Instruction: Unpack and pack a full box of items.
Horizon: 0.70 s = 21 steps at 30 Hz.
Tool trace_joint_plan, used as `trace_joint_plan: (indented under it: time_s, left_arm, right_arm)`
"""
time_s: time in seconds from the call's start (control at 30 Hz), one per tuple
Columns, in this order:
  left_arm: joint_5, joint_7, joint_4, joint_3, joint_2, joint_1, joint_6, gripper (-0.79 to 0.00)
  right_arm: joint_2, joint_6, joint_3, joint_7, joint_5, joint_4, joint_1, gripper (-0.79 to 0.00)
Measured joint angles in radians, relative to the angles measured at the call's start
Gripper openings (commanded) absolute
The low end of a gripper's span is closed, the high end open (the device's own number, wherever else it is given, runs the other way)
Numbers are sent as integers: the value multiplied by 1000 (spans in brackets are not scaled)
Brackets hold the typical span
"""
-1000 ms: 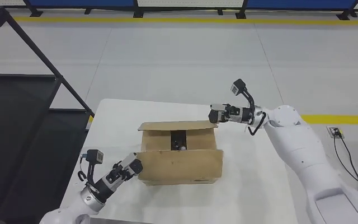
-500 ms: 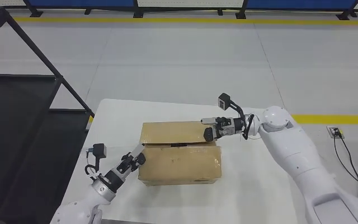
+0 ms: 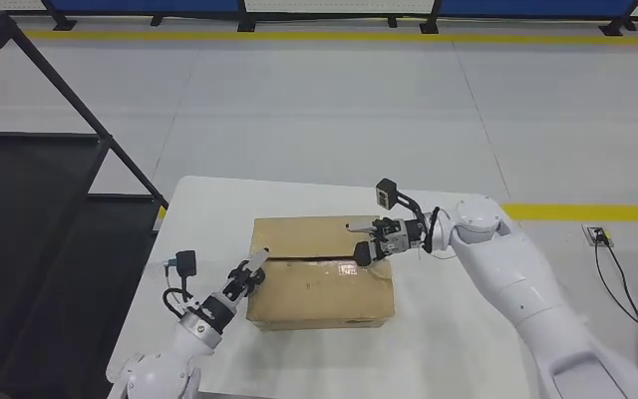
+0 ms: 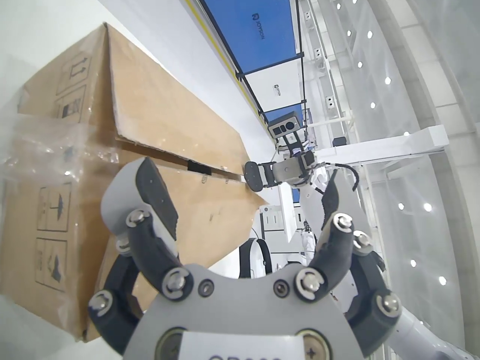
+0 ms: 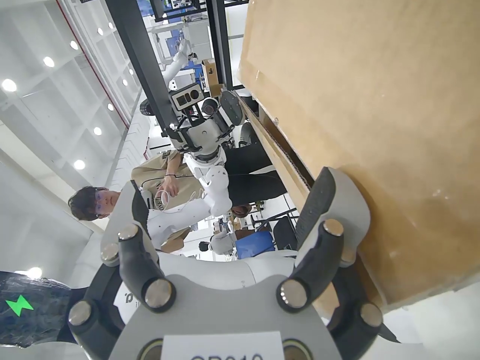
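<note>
The cardboard box (image 3: 319,269) sits about mid-table (image 3: 209,219), long sides parallel to the near edge, with both top flaps folded down and meeting at a seam (image 3: 309,258) that shows a thin dark gap. The right claw (image 3: 359,244) is over the box's right end at the seam, fingers spread and gripping nothing. One finger (image 5: 330,204) appears to hover above the far flap (image 3: 304,234). The left claw (image 3: 251,272) is at the box's left end, also spread wide and empty, just beside the top corner. We judge the flaps are only resting shut: nothing tapes them, so if the right claw lifts, they may spring up. The near flap (image 4: 195,196) looks slightly raised at its far corner, so a finger sweeping along the seam could catch under it and pry it open. Loose clear tape (image 4: 48,144) hangs crumpled on the left end, and the left claw could snag or stick to it on closing in. A sideways push from one arm alone could slide the box toward a table edge, since no claw grips it.
</note>
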Motion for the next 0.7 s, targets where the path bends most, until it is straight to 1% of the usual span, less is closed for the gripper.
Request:
trace_joint_plan:
  time_s: [0.1, 0.13, 0.23, 0.4, 0.57, 0.7]
  left_arm:
    - [-56, 50, -9, -27, -3, 10, -21, 0]
    - [-64, 53, -10, -40, -2, 16, -26, 0]
    - [-77, 28, -9, -62, 0, 25, -25, 0]
    - [-36, -19, -9, -55, 4, 33, -40, 0]
    - [-31, -14, 3, -33, 1, 29, -39, 0]
    - [-30, 0, 17, -26, -1, 20, -35, 0]
  right_arm:
    - [4, -51, 27, -13, 26, -1, -16, 0]
    - [8, -87, 43, -24, 39, -3, -24, 0]
    - [17, -133, 80, -17, 68, -21, -38, 0]
    - [27, -105, 98, -22, 56, -83, -58, 0]
    - [35, -86, 105, -37, 27, -156, -96, 0]
    - [43, -70, 114, -82, -8, -181, -125, 0]
